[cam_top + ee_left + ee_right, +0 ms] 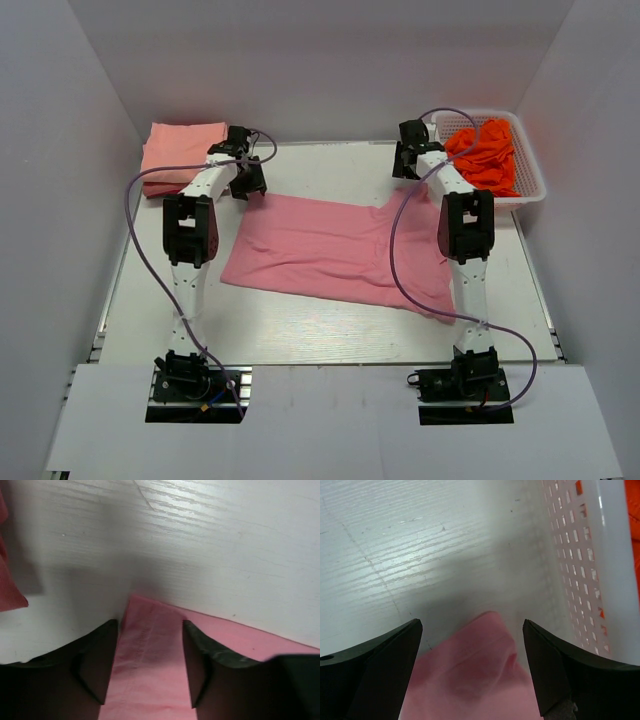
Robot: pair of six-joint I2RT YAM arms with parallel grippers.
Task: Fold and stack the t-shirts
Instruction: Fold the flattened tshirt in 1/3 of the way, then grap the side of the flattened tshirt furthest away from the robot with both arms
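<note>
A rose-pink t-shirt (330, 250) lies spread flat across the middle of the table. My left gripper (248, 185) is down at its far left corner. In the left wrist view the left gripper (150, 650) straddles that corner of the t-shirt (240, 640), jaws partly closed with a strip of cloth filling the gap. My right gripper (405, 165) is at the far right corner. There the right gripper (472, 650) stands wide open, with the t-shirt's tip (470, 680) lying between its fingers and touching neither. Folded salmon t-shirts (175, 150) are stacked at the back left.
A white lattice basket (530, 190) at the back right holds crumpled orange-red t-shirts (485, 150). Its wall (580, 555) stands close to the right of my right gripper. An edge of the salmon stack (7, 590) shows left of my left gripper. White walls enclose the table.
</note>
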